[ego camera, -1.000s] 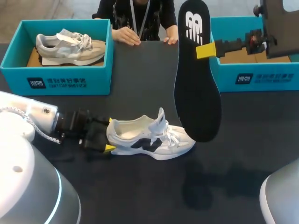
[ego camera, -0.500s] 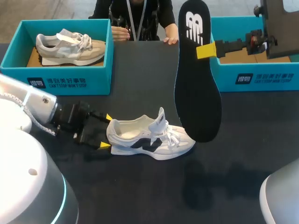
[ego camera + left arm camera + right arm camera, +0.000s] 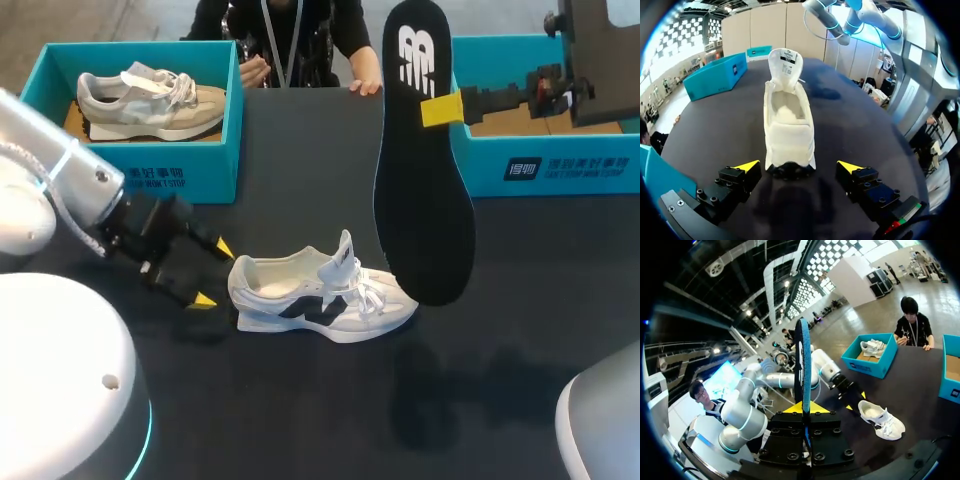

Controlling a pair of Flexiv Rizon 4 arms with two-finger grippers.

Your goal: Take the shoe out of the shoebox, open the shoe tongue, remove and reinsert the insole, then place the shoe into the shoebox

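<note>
Two yellow tips of the left gripper [image 3: 212, 273] [image 3: 798, 167] stand wide apart and low over the table [image 3: 300, 410], holding nothing; the heel of the white shoe [image 3: 320, 295] [image 3: 789, 125] lies just ahead of the gap between them, and neither tip touches it; the shoe rests on its sole near the middle of the table, toe pointing away from this gripper, its tongue [image 3: 345, 250] [image 3: 784, 61] pulled up and standing upright so that the inside is open to the wrist view; the left arm comes in low from the near left corner, and the left-hand shoebox [image 3: 150, 178] sits behind it with a grey-beige shoe [image 3: 150, 98] lying inside; the right gripper [image 3: 441, 107] [image 3: 802, 409] is raised well above the table and clamped on the black insole [image 3: 422, 200] [image 3: 802, 360], its fingers pressing the two faces near the heel end; the insole hangs long and nearly upright, heel end up; in the head view it covers part of the right-hand shoebox [image 3: 560, 170] and its lower end overlaps the white shoe's toe; that box stands open at the far right, showing its brown cardboard floor; a person's hand [image 3: 367, 86] rests on the far edge of the table between the two boxes.
</note>
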